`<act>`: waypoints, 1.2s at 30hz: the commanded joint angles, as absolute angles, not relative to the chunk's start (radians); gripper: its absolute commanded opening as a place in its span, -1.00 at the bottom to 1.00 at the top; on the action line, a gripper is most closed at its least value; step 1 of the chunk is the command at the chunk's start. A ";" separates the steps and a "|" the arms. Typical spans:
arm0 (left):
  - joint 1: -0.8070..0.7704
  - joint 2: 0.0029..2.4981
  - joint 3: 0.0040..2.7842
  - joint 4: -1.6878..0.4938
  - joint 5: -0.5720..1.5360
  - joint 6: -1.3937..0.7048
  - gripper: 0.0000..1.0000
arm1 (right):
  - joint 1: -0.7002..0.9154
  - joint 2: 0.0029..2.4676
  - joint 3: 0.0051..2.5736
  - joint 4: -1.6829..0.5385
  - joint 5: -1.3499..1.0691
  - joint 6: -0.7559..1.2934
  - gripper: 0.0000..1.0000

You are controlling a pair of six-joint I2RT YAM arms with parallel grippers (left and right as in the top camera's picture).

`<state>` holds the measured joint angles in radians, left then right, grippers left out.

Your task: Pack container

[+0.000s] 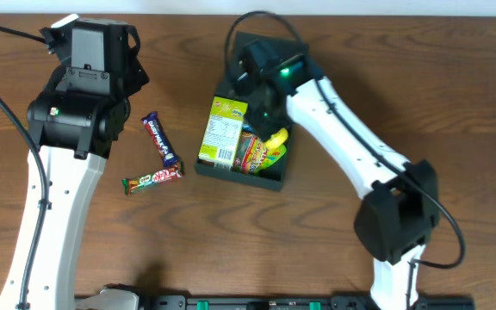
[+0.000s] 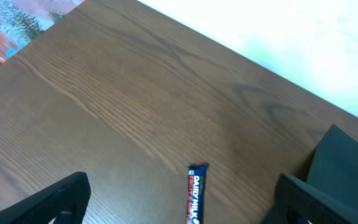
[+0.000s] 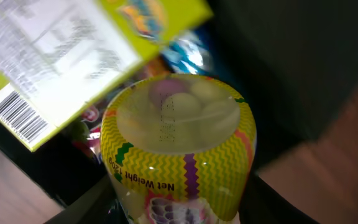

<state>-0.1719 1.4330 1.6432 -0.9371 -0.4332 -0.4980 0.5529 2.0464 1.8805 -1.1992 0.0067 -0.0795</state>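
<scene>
Bench [image 1: 420, 77] — dark brown wood, long straight grain, matte. Beyond its far edge a pale strip [image 1: 360, 7], whitish and plain; wall or floor, cannot tell. From the left wrist, pale ground [image 2: 278, 31], overexposed, meets the bench edge on a diagonal. Blurred orange-and-blue print [image 2: 8, 28] in the upper-left corner — unreadable. Light even, shadows soft.

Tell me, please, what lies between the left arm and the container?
Overhead, two chocolate bars, apart from the container: a Dairy Milk bar and a red bar.

dairy milk bar [image 1: 161, 139] and red-green bar [image 1: 152, 178] lie on wooden table [image 1: 403, 77].
</scene>
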 commanded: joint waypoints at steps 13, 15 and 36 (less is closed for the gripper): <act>-0.167 1.438 1.638 -0.937 -0.417 -0.501 0.91 | 0.523 2.014 1.836 -1.196 -0.057 0.588 -0.18; -0.167 1.438 1.638 -0.937 -0.417 -0.501 0.91 | 0.525 2.014 1.836 -1.199 -0.061 0.591 -0.18; -0.167 1.438 1.638 -0.927 -0.417 -0.501 0.91 | 0.537 2.015 1.765 -1.229 -0.101 0.669 0.40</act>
<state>-0.1719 1.4330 1.6432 -0.9306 -0.4175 -0.4984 0.5213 2.0369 1.7714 -1.2327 -0.0998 0.6495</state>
